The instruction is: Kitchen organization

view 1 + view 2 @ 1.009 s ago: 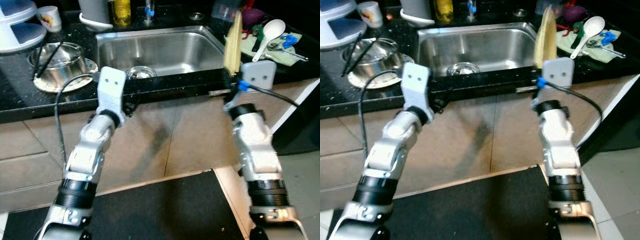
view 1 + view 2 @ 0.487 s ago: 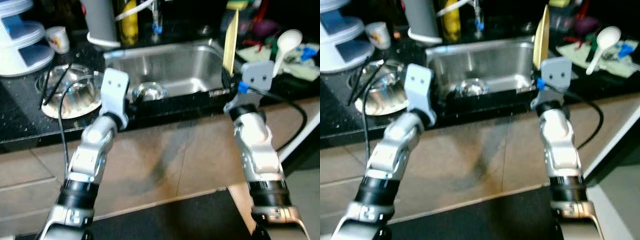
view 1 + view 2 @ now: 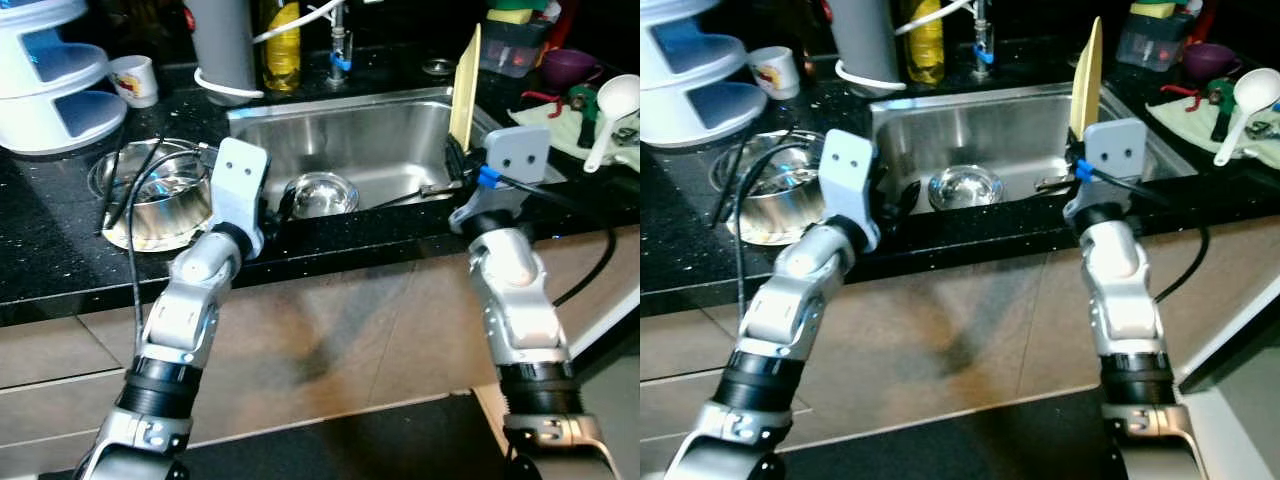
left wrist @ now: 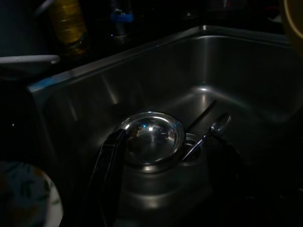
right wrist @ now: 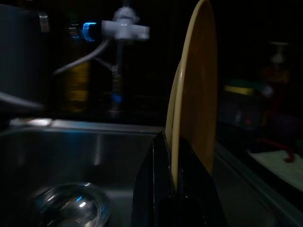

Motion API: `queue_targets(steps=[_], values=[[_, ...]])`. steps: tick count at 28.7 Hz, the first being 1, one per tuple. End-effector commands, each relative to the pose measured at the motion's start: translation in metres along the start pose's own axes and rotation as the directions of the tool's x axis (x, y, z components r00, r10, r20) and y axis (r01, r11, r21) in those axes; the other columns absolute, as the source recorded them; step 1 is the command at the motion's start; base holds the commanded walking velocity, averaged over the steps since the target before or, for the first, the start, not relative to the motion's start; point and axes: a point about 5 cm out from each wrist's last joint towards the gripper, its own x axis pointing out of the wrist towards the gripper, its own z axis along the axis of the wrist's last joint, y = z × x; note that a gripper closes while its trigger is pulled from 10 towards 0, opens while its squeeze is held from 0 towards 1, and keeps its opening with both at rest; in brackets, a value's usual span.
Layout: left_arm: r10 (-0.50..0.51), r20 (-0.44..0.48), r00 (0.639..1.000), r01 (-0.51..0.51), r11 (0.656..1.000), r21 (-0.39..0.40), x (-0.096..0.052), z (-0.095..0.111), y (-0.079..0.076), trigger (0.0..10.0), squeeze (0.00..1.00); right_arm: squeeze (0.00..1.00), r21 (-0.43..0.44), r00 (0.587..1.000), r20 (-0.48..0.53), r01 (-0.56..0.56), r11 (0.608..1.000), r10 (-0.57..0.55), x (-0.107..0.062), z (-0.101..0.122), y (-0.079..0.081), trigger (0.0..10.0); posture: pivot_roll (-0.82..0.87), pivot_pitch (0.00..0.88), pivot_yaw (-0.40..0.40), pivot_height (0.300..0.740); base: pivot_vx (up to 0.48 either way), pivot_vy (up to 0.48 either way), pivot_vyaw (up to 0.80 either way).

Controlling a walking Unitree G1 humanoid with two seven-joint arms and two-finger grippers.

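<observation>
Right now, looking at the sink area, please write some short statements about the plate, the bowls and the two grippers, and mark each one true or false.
1. The right gripper holds a yellow plate upright on its edge. True.
2. A small steel bowl lies in the sink. True.
3. The left gripper grips the small steel bowl. False: its fingers are spread apart above the bowl and hold nothing.
4. The large steel bowl on the counter left of the sink holds black chopsticks. True.
5. The white ladle lies in the sink. False: it rests on the cloth to the right of the sink.
</observation>
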Motion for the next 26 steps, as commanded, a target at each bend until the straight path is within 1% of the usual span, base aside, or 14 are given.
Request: queue_targets(steps=[1,11,26], values=[[0.005,-0.024,1.000,-0.005,1.000,0.000,-0.0025,-0.0055,0.0033,10.0,0.00,0.00,0.009,1.000,-0.012,-0.007,1.000,0.007,-0.0021,-0.0034,0.0036,10.0,-0.10,0.184,0.022,0.740,0.000,0.000,0.00],[0.028,-0.011,1.000,-0.028,1.000,0.006,-0.0031,-0.0046,0.0064,10.0,0.00,0.00,0.006,1.000,-0.015,-0.004,1.000,0.004,-0.0016,-0.0036,0.0014,10.0,-0.10,0.191,0.020,0.740,0.000,0.000,0.00],[0.034,-0.014,0.999,-0.034,0.999,0.021,-0.0044,-0.0061,0.0070,10.0,0.00,0.00,0.005,1.000,-0.022,-0.009,1.000,0.010,-0.0009,-0.0044,0.0018,10.0,-0.10,0.192,0.018,0.740,0.000,0.000,0.00]])
